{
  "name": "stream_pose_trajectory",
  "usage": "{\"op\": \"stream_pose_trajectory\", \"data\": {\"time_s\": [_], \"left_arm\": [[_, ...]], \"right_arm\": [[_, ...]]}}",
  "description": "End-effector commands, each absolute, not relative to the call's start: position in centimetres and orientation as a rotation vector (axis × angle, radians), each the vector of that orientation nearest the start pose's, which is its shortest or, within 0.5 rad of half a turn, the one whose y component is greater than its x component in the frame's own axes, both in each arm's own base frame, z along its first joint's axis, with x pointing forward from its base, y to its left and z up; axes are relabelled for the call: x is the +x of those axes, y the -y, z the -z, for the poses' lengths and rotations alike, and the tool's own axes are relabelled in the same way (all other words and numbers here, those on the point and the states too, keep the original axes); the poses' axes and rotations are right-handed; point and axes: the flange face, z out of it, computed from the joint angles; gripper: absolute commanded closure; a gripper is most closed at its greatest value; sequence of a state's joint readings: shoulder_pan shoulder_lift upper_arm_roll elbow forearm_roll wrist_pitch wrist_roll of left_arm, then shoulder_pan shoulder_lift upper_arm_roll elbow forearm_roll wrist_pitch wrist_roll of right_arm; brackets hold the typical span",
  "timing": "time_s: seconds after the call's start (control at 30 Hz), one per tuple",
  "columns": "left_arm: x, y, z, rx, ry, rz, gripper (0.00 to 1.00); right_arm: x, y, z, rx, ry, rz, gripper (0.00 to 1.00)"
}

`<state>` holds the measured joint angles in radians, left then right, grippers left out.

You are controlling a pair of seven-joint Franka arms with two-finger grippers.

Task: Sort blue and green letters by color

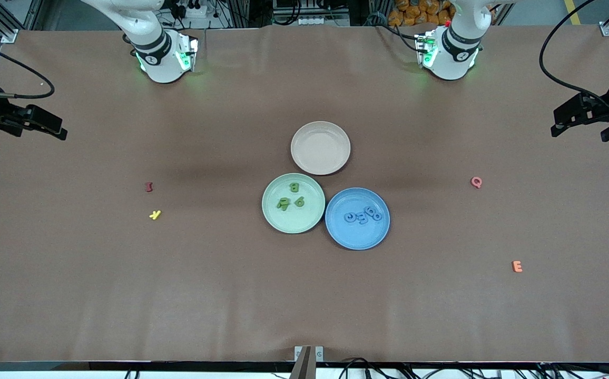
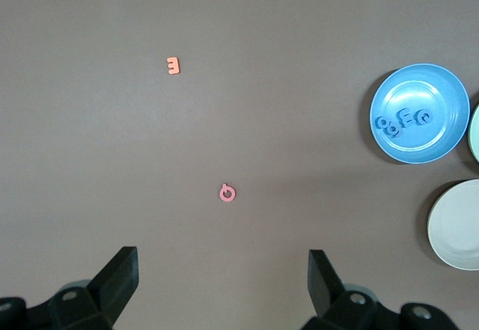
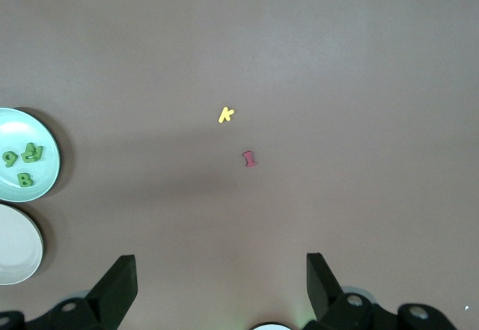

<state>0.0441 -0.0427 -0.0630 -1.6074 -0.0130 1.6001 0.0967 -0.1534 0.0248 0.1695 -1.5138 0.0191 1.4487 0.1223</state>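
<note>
Judging by how things lie, the sorting looks finished, so the step in hand is a check and a clean standby. The olive green chunky letters point(image 1: 284, 203) sit bunched in the pale green round plate point(image 1: 270, 210), with the B at twelve o'clock of the bunch. The light blue chunky letters point(image 1: 363, 216) lie in a row in the blue round plate point(image 1: 357, 242), which touches the green one at about its four o'clock in the front view. The beige round plate point(image 1: 320, 166) at the green plate's one o'clock holds nothing. I can see no blue or green piece on the brown table point(image 1: 304, 305).

The left gripper point(image 2: 224, 285) hangs over the table's left-arm end with its fingers spread wide and empty. The right gripper point(image 3: 221, 285) does the same over the right-arm end. Both arms wait.

To do this well, count each plate. The pieces overlap, so I cannot be sure of four in each. Leave alone the dark red I point(image 1: 149, 186), yellow K point(image 1: 155, 214), pink Q point(image 1: 475, 182) and orange E point(image 1: 517, 266). Keep both arms out of the plates, since any sweep across them could knock pieces out.
</note>
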Motion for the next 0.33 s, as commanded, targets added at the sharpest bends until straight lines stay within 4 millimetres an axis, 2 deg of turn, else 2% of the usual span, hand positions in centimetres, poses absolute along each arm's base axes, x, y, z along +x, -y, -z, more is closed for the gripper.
{"op": "stream_pose_trajectory", "data": {"time_s": [0.0, 0.3], "left_arm": [[54.51, 1.64, -63.75, -3.165, -0.165, 0.05, 0.0], [54.5, 1.83, -63.68, -3.166, -0.168, 0.047, 0.0]], "right_arm": [[55.24, -1.06, -63.25, -3.132, -0.177, -0.134, 0.0], [55.25, -1.13, -63.26, -3.133, -0.175, -0.132, 0.0]]}}
